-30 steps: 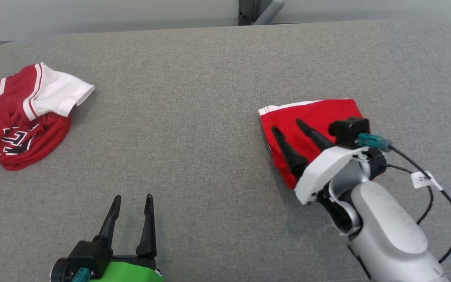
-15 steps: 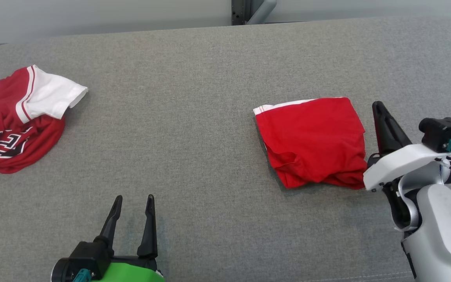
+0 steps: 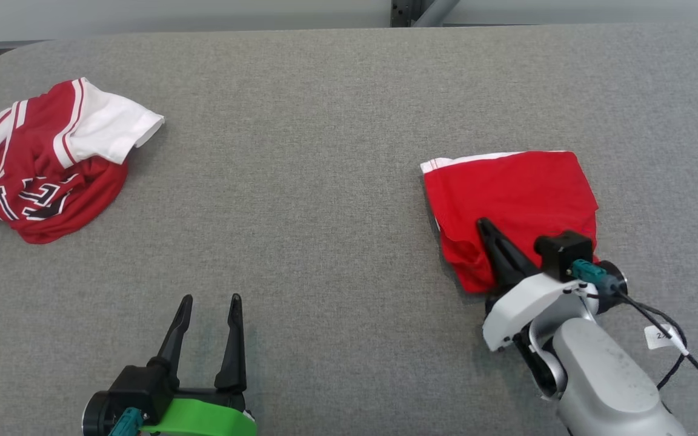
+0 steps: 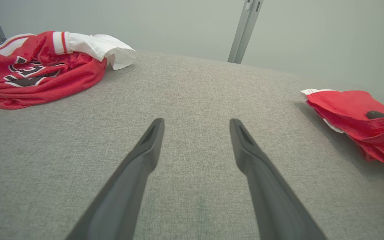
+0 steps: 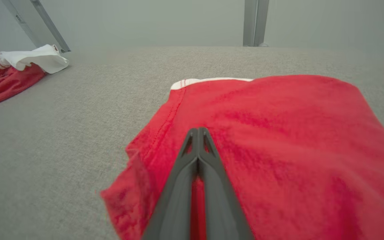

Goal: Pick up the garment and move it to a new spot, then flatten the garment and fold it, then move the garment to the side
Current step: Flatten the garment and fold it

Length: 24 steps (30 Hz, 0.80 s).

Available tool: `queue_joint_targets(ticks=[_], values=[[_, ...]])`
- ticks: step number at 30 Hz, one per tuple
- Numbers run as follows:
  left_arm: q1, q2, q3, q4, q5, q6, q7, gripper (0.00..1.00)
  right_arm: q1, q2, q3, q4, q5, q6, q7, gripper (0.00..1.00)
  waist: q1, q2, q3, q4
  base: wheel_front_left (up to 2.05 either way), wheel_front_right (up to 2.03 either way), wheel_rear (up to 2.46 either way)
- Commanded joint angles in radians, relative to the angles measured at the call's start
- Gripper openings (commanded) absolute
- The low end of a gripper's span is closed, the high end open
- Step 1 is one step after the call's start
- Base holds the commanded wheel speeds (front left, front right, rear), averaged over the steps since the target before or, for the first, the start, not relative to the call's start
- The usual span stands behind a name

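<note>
Right claw (image 3: 482, 224) lies closed, its 2 fingers pressed together on top of the folded red garment (image 3: 518, 188) near its near-left corner; no cloth shows pinched between them. Left claw (image 3: 211, 298) hangs open over bare table (image 3: 325, 181), well apart from both cloths. On this grey, fabric-covered table a crumpled red-and-white jersey (image 3: 46, 169) sits at the far left, and the folded garment rests on the right side.

It looks like a light, soft knit: limp, several layers thick, and likely to slump and unfold if lifted by 1 layer alone. A sound hold would probably pinch all layers together at the near-left corner or along a folded edge. Sliding it flat may work too, though the table's weave could drag at it.

The garment is plain bright red, roughly square, and slightly rumpled along its near edge. A narrow white trim (image 3: 488, 158) lines its far edge, and a stitched seam (image 5: 170, 110) runs down its left side.
</note>
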Motion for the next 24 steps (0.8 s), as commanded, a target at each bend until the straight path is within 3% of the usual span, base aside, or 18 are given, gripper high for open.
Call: queue_joint_targets(ticks=[1,8,15,19,24], values=[[0.004,0.001,0.004,0.004,-0.01,0.002,-0.003,1.0,0.015,-0.005,0.028,0.014,0.012,-0.001,-0.014,0.0,0.0,0.0049,0.0,0.01,0.0,0.0,0.0],[0.004,0.001,0.003,0.001,-0.016,0.007,-0.003,1.0,0.013,0.017,0.145,0.093,0.057,-0.001,-0.027,0.0,0.0,0.0049,-0.001,0.018,0.0,0.0,0.0],[0.015,0.001,0.019,-0.004,-0.033,0.01,-0.003,1.0,0.002,0.039,0.205,0.076,0.096,-0.001,-0.035,0.0,0.0,0.0049,-0.025,0.008,0.0,0.0,0.0],[0.028,0.001,0.031,-0.02,-0.045,0.017,-0.003,1.0,0.046,0.026,0.174,-0.011,0.105,-0.001,-0.035,0.0,0.0,0.0049,-0.057,-0.001,0.0,0.0,0.0],[0.06,0.001,0.062,-0.017,-0.023,0.015,-0.003,1.0,0.15,-0.01,0.054,-0.156,0.073,-0.001,-0.034,0.0,0.0,0.0049,-0.114,-0.017,0.0,0.0,0.0]])
